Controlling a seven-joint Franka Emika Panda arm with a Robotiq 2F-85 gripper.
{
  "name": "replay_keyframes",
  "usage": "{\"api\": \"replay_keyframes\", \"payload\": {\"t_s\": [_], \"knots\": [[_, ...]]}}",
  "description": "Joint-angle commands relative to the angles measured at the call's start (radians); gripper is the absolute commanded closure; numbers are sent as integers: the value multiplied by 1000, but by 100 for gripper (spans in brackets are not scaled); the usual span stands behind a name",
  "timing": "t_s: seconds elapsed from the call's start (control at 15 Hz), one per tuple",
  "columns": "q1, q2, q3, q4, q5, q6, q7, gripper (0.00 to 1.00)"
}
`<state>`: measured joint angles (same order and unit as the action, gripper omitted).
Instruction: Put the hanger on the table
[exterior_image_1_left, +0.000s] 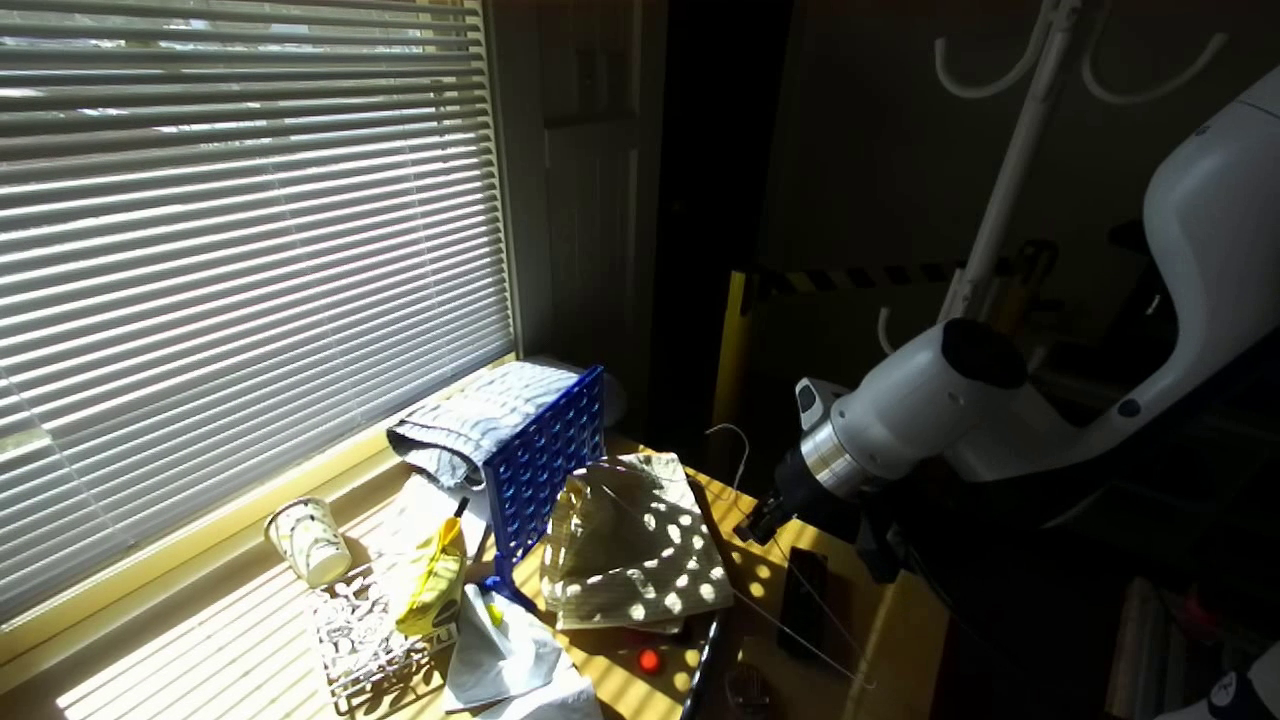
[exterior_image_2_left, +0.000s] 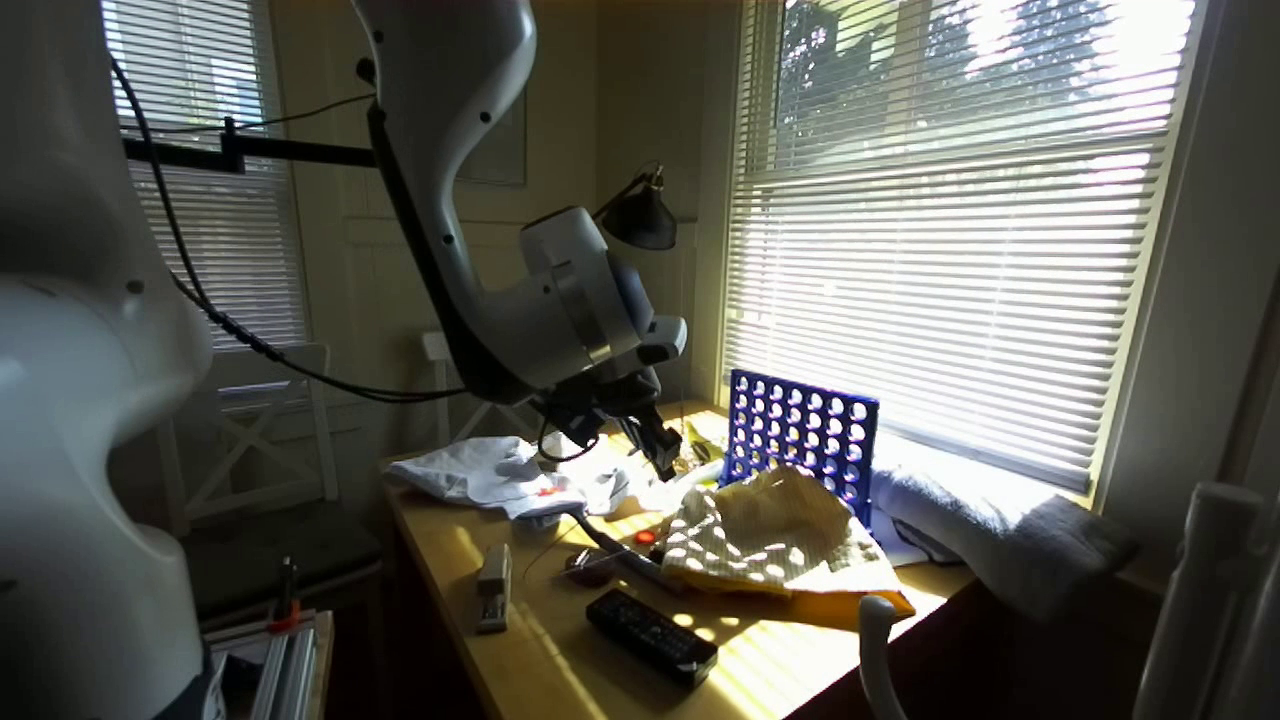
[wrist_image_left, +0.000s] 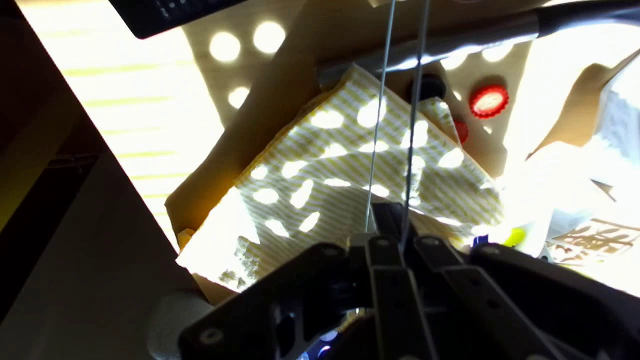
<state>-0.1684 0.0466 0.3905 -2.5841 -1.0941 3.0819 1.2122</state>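
Beside window blinds (exterior_image_1_left: 260, 220), the wooden table (exterior_image_2_left: 545, 655), sunlit in stripes. Above it, within its edges, the gripper (exterior_image_1_left: 753, 528) has its fingers clamped together on the hanger (wrist_image_left: 413, 115); the hook (exterior_image_1_left: 746, 452) rises beyond the fingertips, and the strands slant down toward the table edge opposite the blinds. Contact with the wood cannot be told. Hanger: thin, pale wire. The hook shows in an exterior view, whereas the wrist view shows two straight strands over striped cloth (wrist_image_left: 330, 170). A paper cup (exterior_image_1_left: 312, 545), near the edge by the blinds, likewise shows in an exterior view only.
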Motion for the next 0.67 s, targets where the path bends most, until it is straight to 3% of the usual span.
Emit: {"api": "replay_keyframes", "payload": {"t_s": [0.0,0.13,0.6], "knots": [[2,67,13,67,88,-41,-47,73],[1,81,18,86,114,-59,-55,66],[-11,74,40,100,220,-84,-102,18]]}}
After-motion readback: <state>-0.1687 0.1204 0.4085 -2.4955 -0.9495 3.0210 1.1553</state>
